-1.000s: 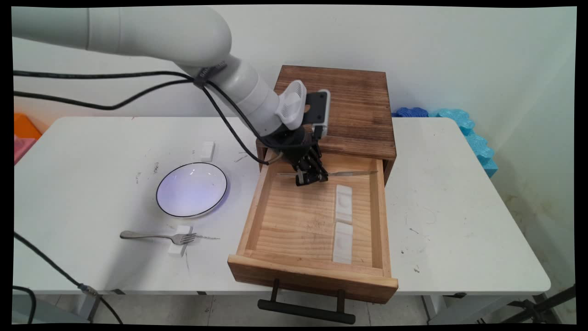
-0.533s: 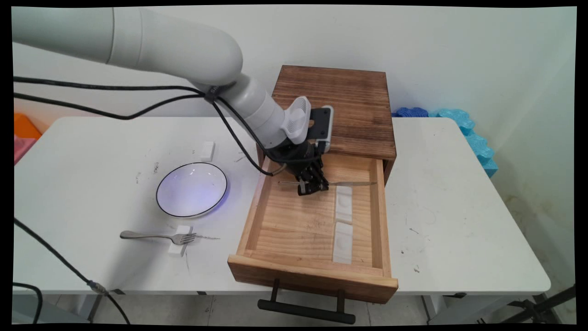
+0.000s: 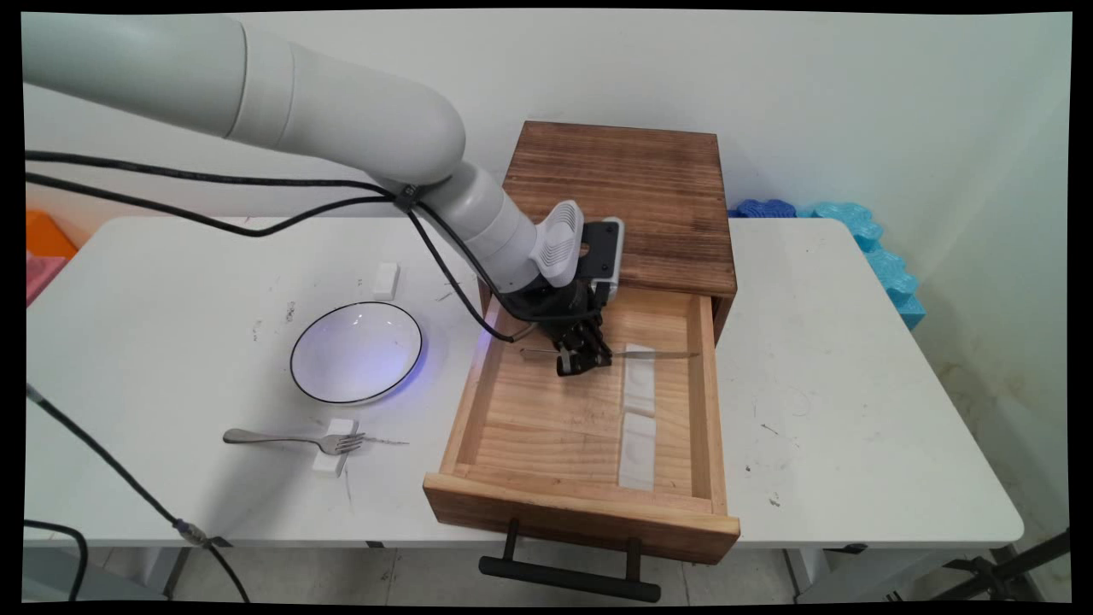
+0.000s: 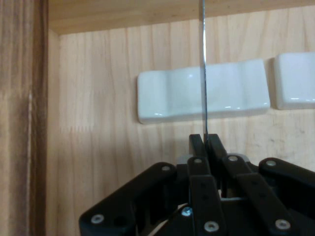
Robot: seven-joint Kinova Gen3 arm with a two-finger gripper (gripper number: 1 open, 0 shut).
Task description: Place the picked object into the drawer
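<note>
My gripper is shut on a metal table knife and holds it level inside the open wooden drawer. The blade lies across the far white cutlery rest; whether it touches I cannot tell. A second white rest lies nearer the drawer front. In the hand view the knife runs edge-on from the closed gripper over the white rest, with the second rest at the right edge.
The drawer belongs to a dark wooden box at the table's back. Left of it are a white black-rimmed plate, a fork with its tines on a small white rest, and another white rest.
The gripper has come down into the drawer with the knife and moved slightly toward the near side, bringing the blade low over the far white rest.
</note>
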